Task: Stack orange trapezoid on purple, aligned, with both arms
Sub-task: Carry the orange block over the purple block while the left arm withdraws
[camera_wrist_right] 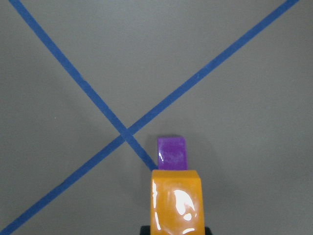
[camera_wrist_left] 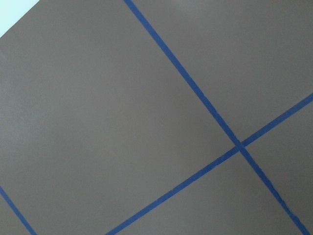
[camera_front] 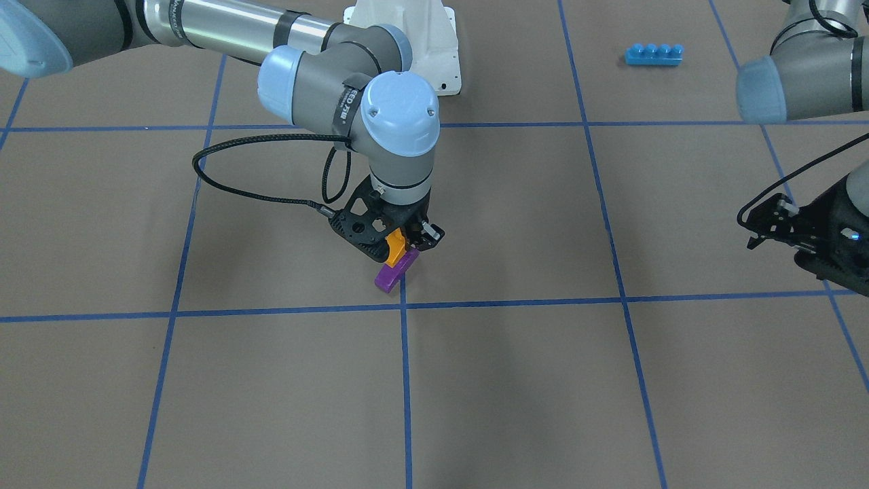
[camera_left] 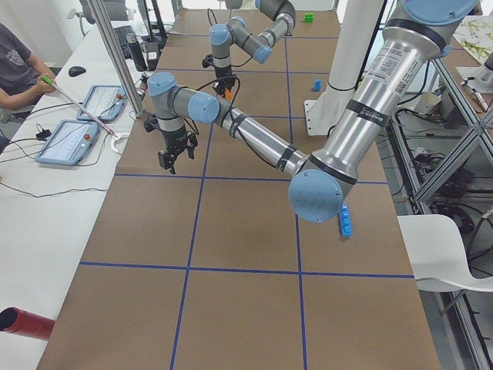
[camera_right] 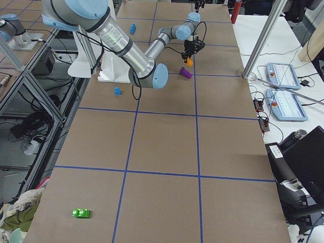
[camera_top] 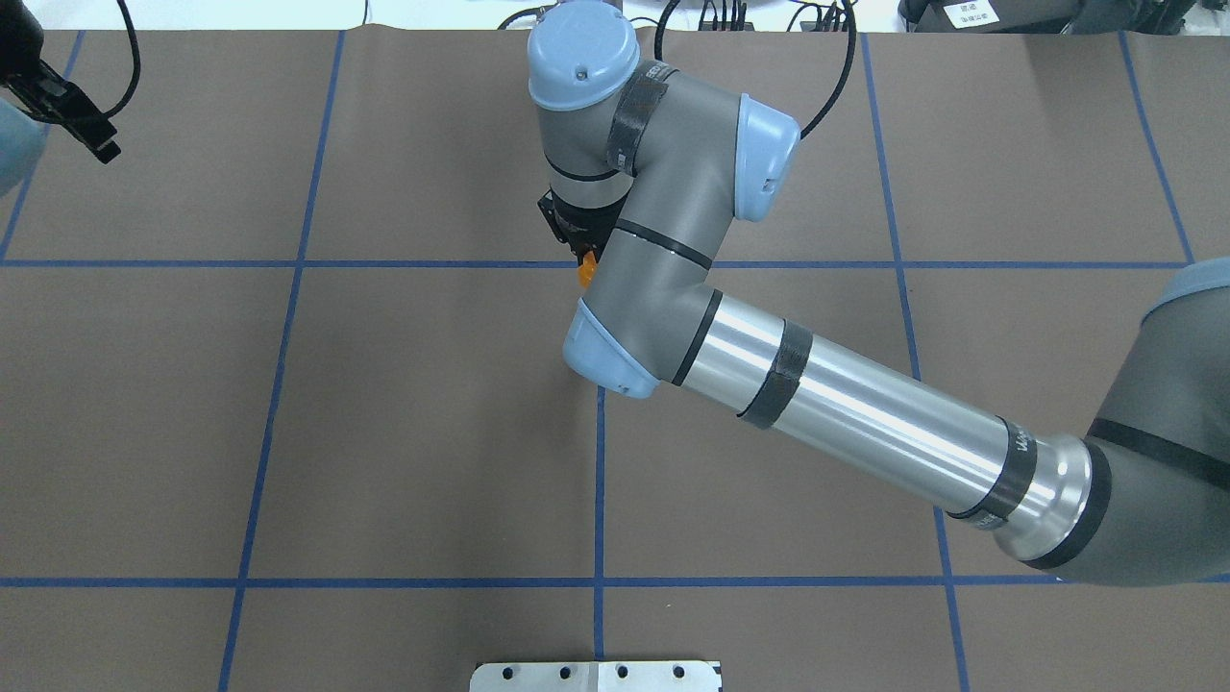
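Jaws of the right gripper (camera_front: 402,239) pinch the orange trapezoid (camera_front: 394,248), holding it above the purple (camera_front: 390,277) — which lies on the table (camera_front: 516,380) beside a crossing of blue tape lines (camera_front: 405,305). Off to the side, the left gripper (camera_front: 760,227) hangs well apart — jaws spread, empty.

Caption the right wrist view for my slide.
Held orange trapezoid in the foreground, purple brick beyond it beside a blue tape crossing.
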`<state>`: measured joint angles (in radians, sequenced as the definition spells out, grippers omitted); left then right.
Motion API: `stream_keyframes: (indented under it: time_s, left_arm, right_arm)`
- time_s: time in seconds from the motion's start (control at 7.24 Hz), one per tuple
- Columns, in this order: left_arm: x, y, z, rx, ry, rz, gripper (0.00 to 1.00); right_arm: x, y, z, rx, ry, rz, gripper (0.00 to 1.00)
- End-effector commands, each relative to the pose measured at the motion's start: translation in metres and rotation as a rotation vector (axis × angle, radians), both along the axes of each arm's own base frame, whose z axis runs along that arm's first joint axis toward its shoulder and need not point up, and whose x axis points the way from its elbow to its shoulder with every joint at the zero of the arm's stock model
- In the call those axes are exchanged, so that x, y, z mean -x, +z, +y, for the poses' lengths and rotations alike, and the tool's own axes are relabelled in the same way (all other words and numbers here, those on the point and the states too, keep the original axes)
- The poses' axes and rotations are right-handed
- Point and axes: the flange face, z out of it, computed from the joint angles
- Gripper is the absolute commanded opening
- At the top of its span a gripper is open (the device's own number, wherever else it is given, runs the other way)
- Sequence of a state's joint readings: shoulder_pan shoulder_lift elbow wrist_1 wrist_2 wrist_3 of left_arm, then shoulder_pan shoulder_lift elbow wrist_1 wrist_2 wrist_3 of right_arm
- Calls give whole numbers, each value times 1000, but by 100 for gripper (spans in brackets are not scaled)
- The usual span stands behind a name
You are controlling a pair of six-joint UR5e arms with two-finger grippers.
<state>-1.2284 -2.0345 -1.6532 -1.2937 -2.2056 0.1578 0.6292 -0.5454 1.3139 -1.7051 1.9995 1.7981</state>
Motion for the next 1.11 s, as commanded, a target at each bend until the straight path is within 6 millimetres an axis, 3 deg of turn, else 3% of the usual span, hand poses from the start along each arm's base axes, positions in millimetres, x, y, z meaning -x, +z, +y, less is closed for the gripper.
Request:
stream_keyframes:
  time_s: [0.0, 0.28, 0.97]
  left_arm:
    - [4, 5, 6, 5, -4, 4, 100]
    - [2, 5, 6, 6, -2, 4, 100]
    - [1, 5, 6, 7, -2, 4, 100]
  right_arm:
    - [11, 17, 7, 58, 83, -35, 0]
    - [20, 39, 16, 75, 87, -37, 0]
    - [23, 37, 18, 75, 83, -37, 0]
